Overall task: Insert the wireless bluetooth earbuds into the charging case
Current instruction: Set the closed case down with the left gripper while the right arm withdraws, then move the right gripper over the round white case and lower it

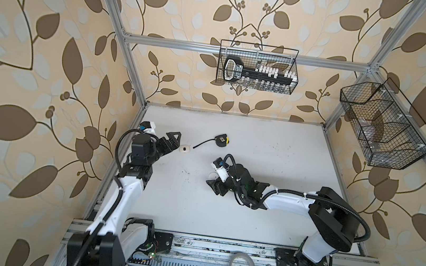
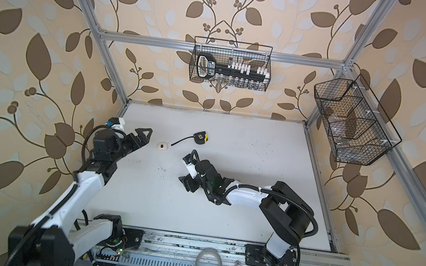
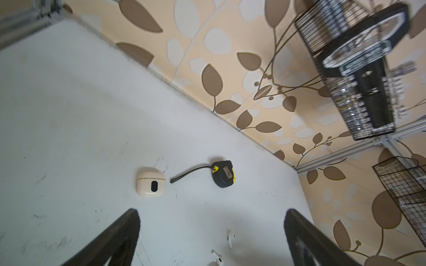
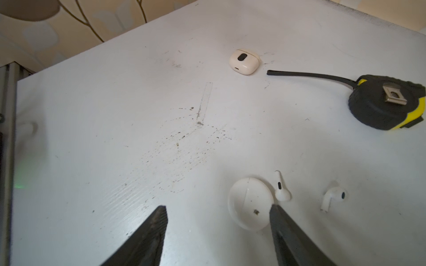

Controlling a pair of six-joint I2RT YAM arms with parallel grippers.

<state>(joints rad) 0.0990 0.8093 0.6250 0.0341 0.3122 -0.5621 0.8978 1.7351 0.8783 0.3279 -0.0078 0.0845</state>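
So: the left pincer (image 3: 212,210) is spread wide and empty, hanging short of the cream rounded-square plastic charging case (image 3: 151,182). That case lies flat and shut on the white desk (image 3: 69,115), near the strap end of the black-and-yellow tape measure (image 3: 222,173). The right pincer (image 4: 217,207) also stands apart and holds nothing, with one finger at the edge of the round white glossy case (image 4: 249,202); the seam looks shut. The white short-stemmed plastic earbuds (image 4: 281,187) lie loose on the desk: one almost touches the round case, the second bud (image 4: 333,195) sits a little apart. My read: no bud goes in until a lid is open, so the open jaws suit bracing a case first. The buds are small and glossy, so they could slip when pinched.
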